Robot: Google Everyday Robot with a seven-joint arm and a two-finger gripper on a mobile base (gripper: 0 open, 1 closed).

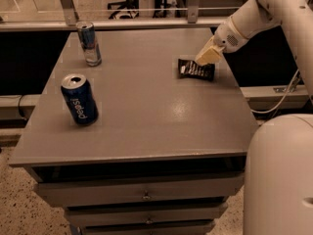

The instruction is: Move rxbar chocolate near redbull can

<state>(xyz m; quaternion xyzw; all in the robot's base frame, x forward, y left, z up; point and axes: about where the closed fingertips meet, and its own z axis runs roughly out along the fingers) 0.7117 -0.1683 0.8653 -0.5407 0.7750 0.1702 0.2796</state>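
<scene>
The rxbar chocolate (196,69), a flat dark wrapper with white lettering, lies on the grey table (146,116) at its right side. My gripper (208,56) is closed on the bar's back edge, at the tip of the white arm that reaches in from the upper right. The redbull can (89,43), slim and silver-blue, stands upright at the table's far left, well apart from the bar.
A wider blue Pepsi can (78,99) stands at the left front of the table. Drawers (142,195) sit under the tabletop. My white base (279,175) fills the lower right. A rail and glass run behind the table.
</scene>
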